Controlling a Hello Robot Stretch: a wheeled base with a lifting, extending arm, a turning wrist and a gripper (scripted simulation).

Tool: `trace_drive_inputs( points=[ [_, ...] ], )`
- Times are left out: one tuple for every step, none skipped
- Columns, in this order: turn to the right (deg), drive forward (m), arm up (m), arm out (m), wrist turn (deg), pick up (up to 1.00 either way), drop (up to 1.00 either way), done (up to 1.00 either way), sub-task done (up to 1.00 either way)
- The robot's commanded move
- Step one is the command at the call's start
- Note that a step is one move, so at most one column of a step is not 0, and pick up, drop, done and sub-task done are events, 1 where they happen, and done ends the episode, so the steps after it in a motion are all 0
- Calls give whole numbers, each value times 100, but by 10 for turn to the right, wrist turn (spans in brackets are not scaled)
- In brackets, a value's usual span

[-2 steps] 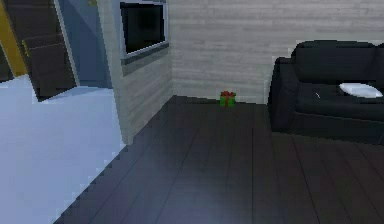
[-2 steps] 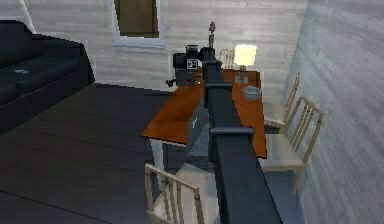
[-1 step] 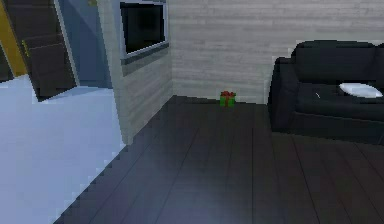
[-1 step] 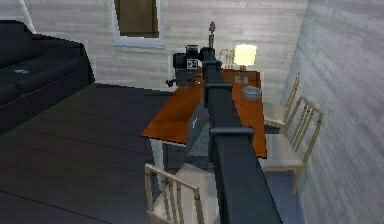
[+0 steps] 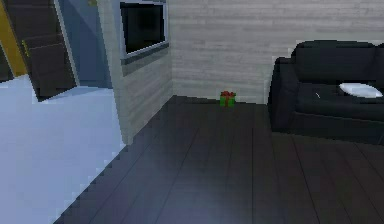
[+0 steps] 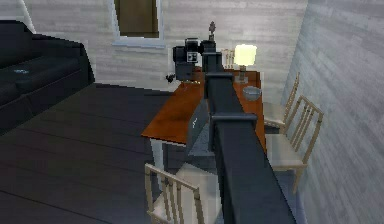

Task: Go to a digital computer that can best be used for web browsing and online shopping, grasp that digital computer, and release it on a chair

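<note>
A brown wooden table [image 6: 170,112] stands against the wall in the arm side view. On it stands an open grey laptop, partly hidden by my arm's dark bar [image 6: 235,140]. The gripper [image 6: 180,55] is at the table's far end, with the wall and the tabletop behind it; I cannot tell whether it holds anything. Pale wooden chairs stand around the table: one at its near end [image 6: 175,195] and two along its right side [image 6: 295,135].
A lit yellow lamp [image 6: 245,55] and a small bowl [image 6: 252,93] stand on the table's far right. A black sofa [image 5: 330,85] with a white thing [image 5: 360,90] on it shows again in the arm side view [image 6: 40,65]. Wall-mounted TV [image 5: 143,28]; small red-green thing [image 5: 228,98] on the dark floor.
</note>
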Motion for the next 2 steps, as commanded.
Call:
trace_drive_inputs(
  points=[
    [0,0,0,0,-450,0,0,0,0],
    [0,0,0,0,-450,0,0,0,0]
  ],
)
